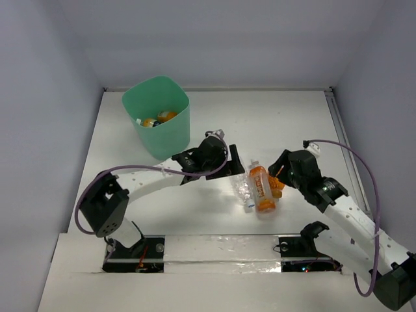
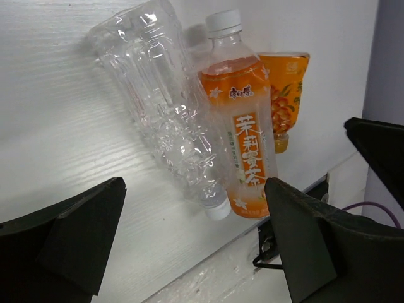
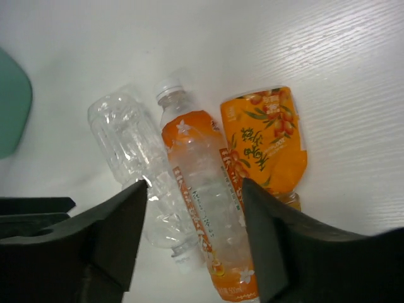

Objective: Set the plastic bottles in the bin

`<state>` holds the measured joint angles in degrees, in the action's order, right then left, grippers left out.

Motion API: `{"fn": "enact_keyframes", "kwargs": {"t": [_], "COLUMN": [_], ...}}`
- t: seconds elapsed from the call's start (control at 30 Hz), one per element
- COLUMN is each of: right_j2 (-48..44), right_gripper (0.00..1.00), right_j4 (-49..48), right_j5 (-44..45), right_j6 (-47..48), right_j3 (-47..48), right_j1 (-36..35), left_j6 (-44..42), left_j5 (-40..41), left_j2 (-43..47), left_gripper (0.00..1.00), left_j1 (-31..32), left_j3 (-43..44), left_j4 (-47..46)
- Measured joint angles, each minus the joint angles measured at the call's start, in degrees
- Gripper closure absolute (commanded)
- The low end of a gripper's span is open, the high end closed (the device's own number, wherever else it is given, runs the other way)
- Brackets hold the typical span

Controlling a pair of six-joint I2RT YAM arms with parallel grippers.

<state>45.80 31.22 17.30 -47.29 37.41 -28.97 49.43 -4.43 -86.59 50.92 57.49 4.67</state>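
Three bottles lie side by side on the table: a clear one [image 1: 242, 188], a white-labelled orange one [image 1: 262, 188] and a stubby orange one [image 1: 278, 186]. My left gripper [image 1: 229, 164] is open and empty, just left of and behind them. In the left wrist view [image 2: 192, 246] the clear bottle [image 2: 167, 117], the orange bottle [image 2: 243, 132] and the stubby one [image 2: 285, 95] lie ahead of it. My right gripper [image 1: 281, 171] is open, hovering over the orange bottle [image 3: 205, 208]; its jaws [image 3: 192, 233] frame that bottle, with the clear one [image 3: 132, 158] left and the stubby one [image 3: 265, 139] right. The mint-green bin [image 1: 170, 133] holds orange bottles [image 1: 164, 117].
The bin stands at the back left, close behind my left arm; its edge shows in the right wrist view [image 3: 12, 104]. The table's near edge and a white strip [image 1: 214, 247] run in front of the bottles. Grey walls enclose the table.
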Motion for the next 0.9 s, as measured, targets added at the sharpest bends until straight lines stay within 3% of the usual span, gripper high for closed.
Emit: {"fn": "enact_keyframes", "kwargs": {"t": [0.17,0.53,0.9], "right_j2": [1.6,11.9,22.8], "right_gripper": [0.15,0.11,0.11], "right_j4": [0.2,-0.6,-4.9], "right_j5": [1.4,-0.6,-11.1], "right_j6": [-0.8,3.7,11.9], "right_j3": [-1.1,-1.3,2.2], "right_j1": [2.5,13.3,16.0], "left_j6": [0.6,1.0,1.0], "left_j5": [-1.0,0.1,1.5], "left_j2": [-5.8,-13.9,-17.9], "left_gripper": [0.09,0.10,0.40], "left_j1": [0.3,0.4,0.4], "left_j3": [1.2,3.8,3.6], "left_j4": [-2.1,-3.6,-6.9]}}
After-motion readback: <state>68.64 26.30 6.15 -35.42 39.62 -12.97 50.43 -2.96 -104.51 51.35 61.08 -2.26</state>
